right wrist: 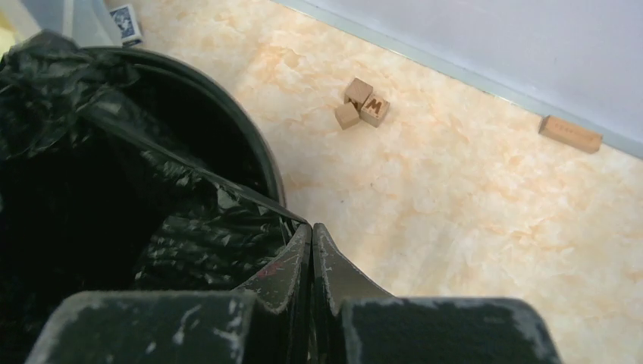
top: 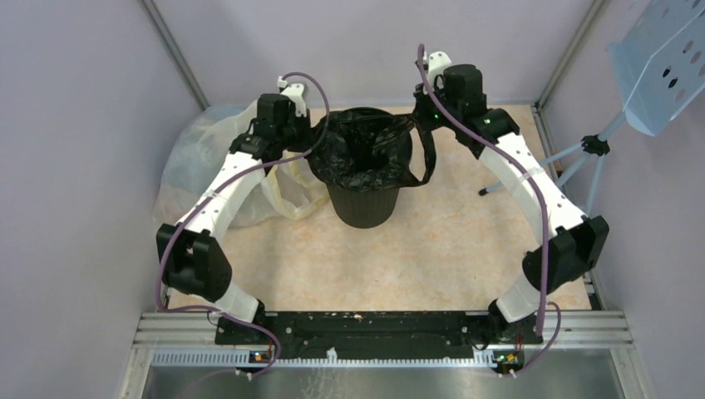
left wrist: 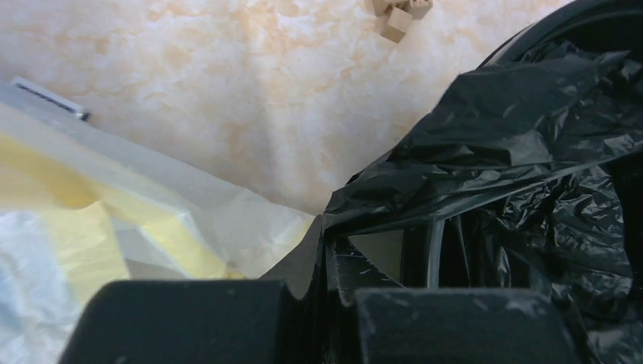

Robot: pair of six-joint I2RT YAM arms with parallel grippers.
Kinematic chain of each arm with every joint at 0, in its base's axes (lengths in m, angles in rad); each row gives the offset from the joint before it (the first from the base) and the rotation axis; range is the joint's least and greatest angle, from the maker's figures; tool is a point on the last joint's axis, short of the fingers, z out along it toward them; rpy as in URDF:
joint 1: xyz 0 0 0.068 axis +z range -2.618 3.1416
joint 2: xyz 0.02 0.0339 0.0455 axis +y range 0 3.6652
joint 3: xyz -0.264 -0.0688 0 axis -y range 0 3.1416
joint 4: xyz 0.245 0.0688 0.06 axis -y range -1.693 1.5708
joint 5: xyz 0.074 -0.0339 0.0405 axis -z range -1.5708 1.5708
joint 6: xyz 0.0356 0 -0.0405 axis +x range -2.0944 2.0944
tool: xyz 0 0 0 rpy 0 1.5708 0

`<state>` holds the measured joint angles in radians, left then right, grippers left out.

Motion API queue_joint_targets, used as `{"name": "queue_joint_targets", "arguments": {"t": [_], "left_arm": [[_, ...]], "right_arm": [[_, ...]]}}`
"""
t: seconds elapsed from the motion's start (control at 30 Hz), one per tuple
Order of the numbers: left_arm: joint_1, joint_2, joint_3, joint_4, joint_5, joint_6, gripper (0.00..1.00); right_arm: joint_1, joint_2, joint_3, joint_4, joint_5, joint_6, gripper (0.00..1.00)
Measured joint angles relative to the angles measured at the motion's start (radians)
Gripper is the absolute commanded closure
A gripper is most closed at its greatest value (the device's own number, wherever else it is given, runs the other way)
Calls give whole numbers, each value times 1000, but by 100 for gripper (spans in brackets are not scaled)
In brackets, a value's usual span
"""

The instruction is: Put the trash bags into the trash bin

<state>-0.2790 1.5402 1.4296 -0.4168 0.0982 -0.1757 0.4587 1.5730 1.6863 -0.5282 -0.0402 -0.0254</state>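
The round black trash bin (top: 362,204) stands upright at the table's middle back. The glossy black trash bag (top: 366,150) is spread over the bin's mouth and hangs inside, with one loop handle (top: 428,158) dangling over the right side. My left gripper (top: 312,137) is at the bin's left rim, shut on the bag's edge (left wrist: 485,129). Its tips (left wrist: 327,231) pinch the film. My right gripper (top: 420,116) is at the right rim, its jaws (right wrist: 312,229) shut on the bag's edge (right wrist: 205,227). The bin rim also shows in the right wrist view (right wrist: 258,144).
A big translucent pale-yellow bag (top: 199,166) lies left of the bin, under the left arm, and shows in the left wrist view (left wrist: 114,220). Small wooden blocks (right wrist: 362,104) and a wooden bar (right wrist: 570,134) lie behind the bin. A blue perforated panel (top: 665,58) on a stand is at the right.
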Motion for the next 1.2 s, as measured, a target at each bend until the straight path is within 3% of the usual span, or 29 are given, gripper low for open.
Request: {"name": "queue_joint_targets", "arguments": {"t": [0.37, 0.63, 0.87, 1.03, 1.2], "left_arm": [[44, 83, 43, -8, 157, -42, 100], [66, 141, 57, -28, 265, -66, 100], [92, 170, 62, -29, 392, -99, 99], [116, 193, 64, -28, 504, -124, 92], [123, 208, 65, -29, 539, -122, 91]], "right_arm": [[-42, 193, 156, -118, -72, 93, 100], [-86, 229, 131, -80, -241, 161, 100], [-100, 230, 46, -18, -301, 206, 100], [-100, 250, 34, -19, -329, 238, 100], [-102, 254, 30, -17, -343, 262, 100]]}}
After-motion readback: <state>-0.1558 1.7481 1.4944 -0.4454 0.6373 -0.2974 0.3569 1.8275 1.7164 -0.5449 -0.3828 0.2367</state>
